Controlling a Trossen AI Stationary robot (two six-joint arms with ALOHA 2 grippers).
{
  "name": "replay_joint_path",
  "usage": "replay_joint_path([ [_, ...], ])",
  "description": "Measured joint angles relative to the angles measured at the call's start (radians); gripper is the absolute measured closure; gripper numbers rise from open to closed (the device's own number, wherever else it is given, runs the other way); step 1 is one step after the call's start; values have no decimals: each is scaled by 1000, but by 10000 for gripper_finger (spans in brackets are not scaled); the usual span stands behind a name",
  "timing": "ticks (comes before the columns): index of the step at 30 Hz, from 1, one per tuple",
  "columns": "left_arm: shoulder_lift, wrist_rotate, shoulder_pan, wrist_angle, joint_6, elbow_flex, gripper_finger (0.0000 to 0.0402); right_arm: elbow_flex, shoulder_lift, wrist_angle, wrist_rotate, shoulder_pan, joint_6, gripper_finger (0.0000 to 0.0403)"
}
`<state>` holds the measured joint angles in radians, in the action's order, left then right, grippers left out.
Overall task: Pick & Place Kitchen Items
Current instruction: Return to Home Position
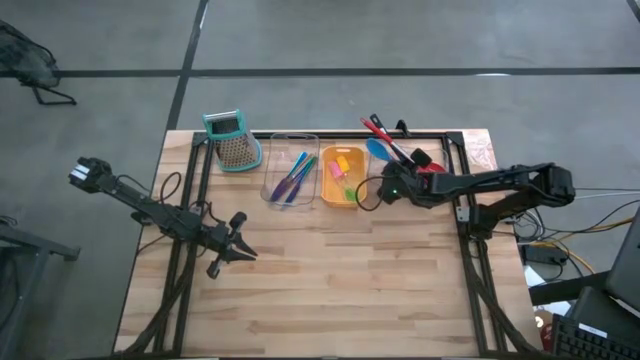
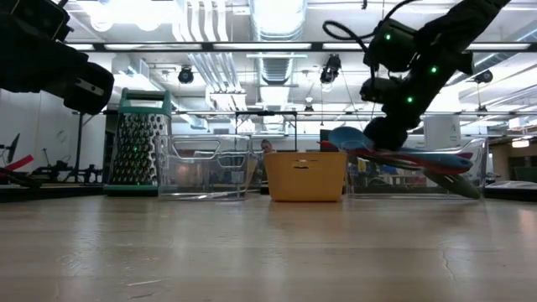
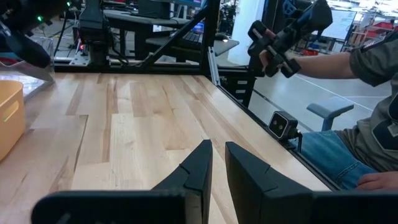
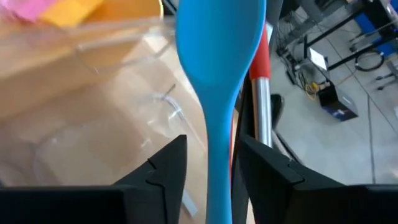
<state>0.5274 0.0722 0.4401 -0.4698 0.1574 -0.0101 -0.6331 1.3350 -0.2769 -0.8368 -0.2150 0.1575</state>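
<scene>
Right gripper [image 1: 388,188]: fingers [image 4: 168,165] spread, with clear room on either side of the handle of the blue spoon [image 1: 377,150], which runs between them unclamped. The right arm reaches in from the table's right edge, elbow outboard, wrist over the near end of the right clear bin [image 2: 480,168]. In the low view the gripper hangs just right of the spoon's bowl. The spoon lies in that bin beside the red spatulas [image 1: 382,131], whose handles jut past the table's far edge.

Left gripper [image 1: 238,250]: fingers nearly together, only a narrow slit between them, holding nothing. It sits well above bare wood at the near left, and the arm stretches back past the left edge.

Surface: a light wooden table [image 1: 350,290], bounded by a dark frame [image 1: 470,260]. Along the far edge, from left: grater [image 1: 232,140]; clear tray [image 1: 272,190] holding the blue, purple and green sticks [image 1: 292,178]; orange tray [image 1: 330,197] holding the small pink, orange and green pieces [image 1: 345,165].

Room: grey floor; a workshop behind. A seated person [image 3: 367,130] beside the table holds a dark handle [image 3: 280,40].

The near half of the table is open.
</scene>
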Motion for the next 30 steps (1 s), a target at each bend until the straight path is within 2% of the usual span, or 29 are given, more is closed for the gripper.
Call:
replay_joint_path([
  [10, 0, 0, 0, 0, 0, 0, 351, -88, -61, -3, 29, 89, -3, 207],
  [12, 0, 0, 0, 0, 0, 0, 351, -110, -72, 5, 107, 111, -3, 200],
  [16, 0, 0, 0, 0, 0, 0, 351, -124, -74, 87, 346, 149, 20, 202],
  [18, 0, 0, 0, 0, 0, 0, 351, -113, -72, 177, 442, 173, 36, 220],
  [21, 0, 0, 0, 0, 0, 0, 351, -88, -72, 281, 539, 218, 26, 276],
  [25, 0, 0, 0, 0, 0, 0, 351, -46, -103, 336, 562, 264, 0, 375],
  [27, 0, 0, 0, 0, 0, 0, 351, -15, -128, 342, 564, 279, 3, 384],
  [30, 0, 0, 0, 0, 0, 0, 351, 38, -174, 403, 626, 298, 4, 393],
])
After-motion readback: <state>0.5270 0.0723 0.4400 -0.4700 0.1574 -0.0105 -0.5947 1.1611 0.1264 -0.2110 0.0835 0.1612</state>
